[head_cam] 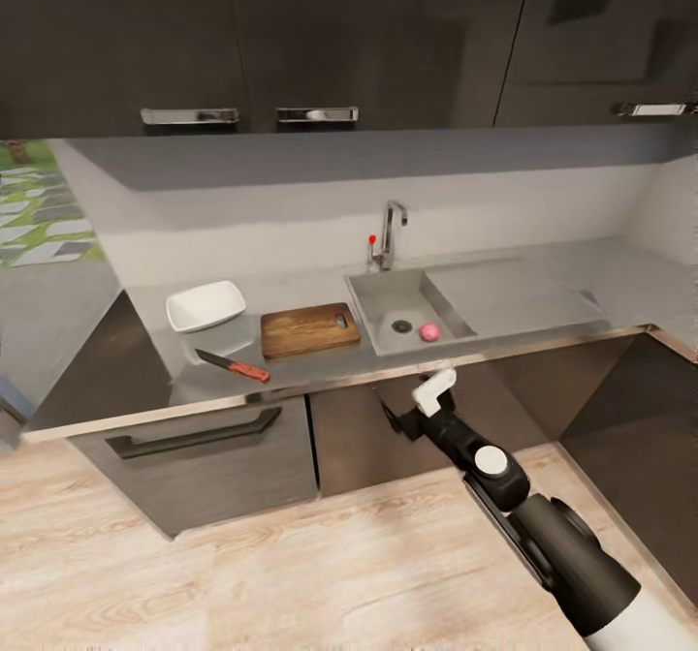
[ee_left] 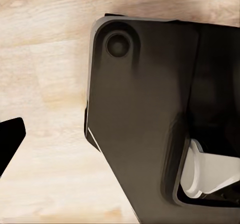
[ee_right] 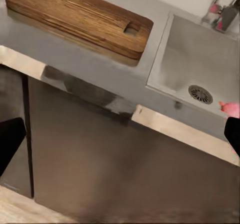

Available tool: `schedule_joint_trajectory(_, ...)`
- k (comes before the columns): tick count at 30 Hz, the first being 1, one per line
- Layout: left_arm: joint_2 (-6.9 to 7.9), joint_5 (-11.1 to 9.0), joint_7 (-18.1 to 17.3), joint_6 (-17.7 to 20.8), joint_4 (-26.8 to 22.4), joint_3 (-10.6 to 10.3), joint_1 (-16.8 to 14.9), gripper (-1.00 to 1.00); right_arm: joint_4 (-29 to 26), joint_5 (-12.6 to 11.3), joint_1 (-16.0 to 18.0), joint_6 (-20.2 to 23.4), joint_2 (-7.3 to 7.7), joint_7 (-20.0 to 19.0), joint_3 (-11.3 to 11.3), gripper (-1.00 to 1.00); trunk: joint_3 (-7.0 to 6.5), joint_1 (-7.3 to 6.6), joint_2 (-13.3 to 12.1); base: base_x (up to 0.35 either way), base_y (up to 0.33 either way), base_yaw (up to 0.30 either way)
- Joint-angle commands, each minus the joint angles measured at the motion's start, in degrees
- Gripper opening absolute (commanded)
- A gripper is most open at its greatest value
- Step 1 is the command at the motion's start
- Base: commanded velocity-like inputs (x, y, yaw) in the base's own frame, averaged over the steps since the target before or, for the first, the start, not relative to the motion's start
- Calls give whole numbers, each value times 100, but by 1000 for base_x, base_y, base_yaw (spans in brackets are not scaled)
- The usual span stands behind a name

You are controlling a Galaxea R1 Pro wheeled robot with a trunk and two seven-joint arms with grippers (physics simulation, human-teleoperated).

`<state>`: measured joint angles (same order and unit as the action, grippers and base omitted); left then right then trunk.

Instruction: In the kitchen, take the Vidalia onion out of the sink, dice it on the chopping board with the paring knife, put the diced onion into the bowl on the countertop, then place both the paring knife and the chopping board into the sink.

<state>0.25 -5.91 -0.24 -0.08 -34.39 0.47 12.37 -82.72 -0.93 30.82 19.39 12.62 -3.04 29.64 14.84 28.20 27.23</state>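
The pink-red Vidalia onion (head_cam: 428, 331) (ee_right: 231, 108) lies in the steel sink (head_cam: 381, 300) (ee_right: 192, 54) beside the drain. Left of the sink, the wooden chopping board (head_cam: 310, 329) (ee_right: 80, 16) lies flat on the grey countertop (head_cam: 320, 368). The paring knife (head_cam: 233, 365) with its red-orange handle rests near the counter's front edge, and the white bowl (head_cam: 205, 305) stands behind it. My right gripper (head_cam: 433, 391) (ee_right: 120, 139) hangs open just below the counter edge, in front of the sink. My left gripper (ee_left: 120, 144) points down at the floor, one dark fingertip (ee_left: 10, 141) showing at the frame's edge.
A chrome tap (head_cam: 391, 230) with a red-tipped lever stands behind the basin, and the drainboard (head_cam: 514, 297) stretches to its right. Dark cabinets hang overhead. A drawer with a long handle (head_cam: 194, 433) sits under the counter. My dark base (ee_left: 145, 109) stands on the wooden floor (head_cam: 291, 564).
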Motion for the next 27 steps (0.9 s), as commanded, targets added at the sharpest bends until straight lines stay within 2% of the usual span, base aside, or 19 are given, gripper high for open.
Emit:
schedule_joint_trajectory(1, 1, -60, -2, -1, -11, -3, 2, 100, -21, -152, -88, 15, 93, 65, 6, 100, 9, 0, 10, -289, 0, 0)
schedule_joint_trajectory(2, 1, -61, -2, -1, -12, -3, 2, 100, -33, -380, -235, -100, 256, 256, 6, 100, 9, 0, 10, -287, 0, 0)
schedule_joint_trajectory(3, 1, -62, -2, -1, -12, -1, 2, 100, -33, -479, -310, -201, 328, 355, 6, 100, 9, 0, 10, -276, 0, 0)
schedule_joint_trajectory(6, 1, -61, -2, -1, -14, 3, 2, 100, -34, -715, -535, -454, 453, 580, 6, 100, 9, 0, 10, -236, 0, 0)
schedule_joint_trajectory(11, 1, -64, -2, -1, -15, 5, 2, 100, 15, -909, -913, -648, 539, 873, 6, 100, 9, 0, 10, -115, 0, 0)
schedule_joint_trajectory(12, 1, -65, -2, -1, -15, 5, 2, 100, 23, -918, -955, -687, 546, 901, 6, 100, 9, 0, 10, -36, 0, 0)
schedule_joint_trajectory(14, 1, -65, -2, -1, -15, 6, 2, 100, 74, -947, -1258, -1024, 628, 1066, 6, 100, 9, 0, 10, -10, 0, 0)
schedule_joint_trajectory(17, 1, -67, -2, -1, -21, 6, 2, 100, 179, -953, -1426, -1123, 661, 1138, 6, 100, 9, 0, 10, -4, 0, 0)
schedule_joint_trajectory(19, 1, -65, -2, -1, -29, 6, 2, 100, 460, -960, -1511, -1210, 670, 1182, 6, 100, 9, 0, 10, -2, 0, 0)
schedule_joint_trajectory(20, 1, -62, -1, -1, -51, 6, 2, 100, 963, -1004, -1550, -1348, 653, 1196, 6, 100, 9, 0, 10, 0, 0, 0)
schedule_joint_trajectory(21, 1, -62, 2, -1, -58, 6, 2, 100, 1102, -1032, -1556, -1391, 648, 1197, 6, 100, 9, 0, 10, 0, 0, 0)
schedule_joint_trajectory(23, 2, -60, 16, 1, -114, 6, 2, 100, 1636, -1208, -1570, -1581, 620, 1199, 6, 100, 9, 0, 10, 0, 0, 0)
schedule_joint_trajectory(27, 1, -60, 38, 21, -237, 6, -4, 100, 2214, -1506, -1576, -1851, 594, 1200, 6, 100, 9, 0, 10, 0, 0, 0)
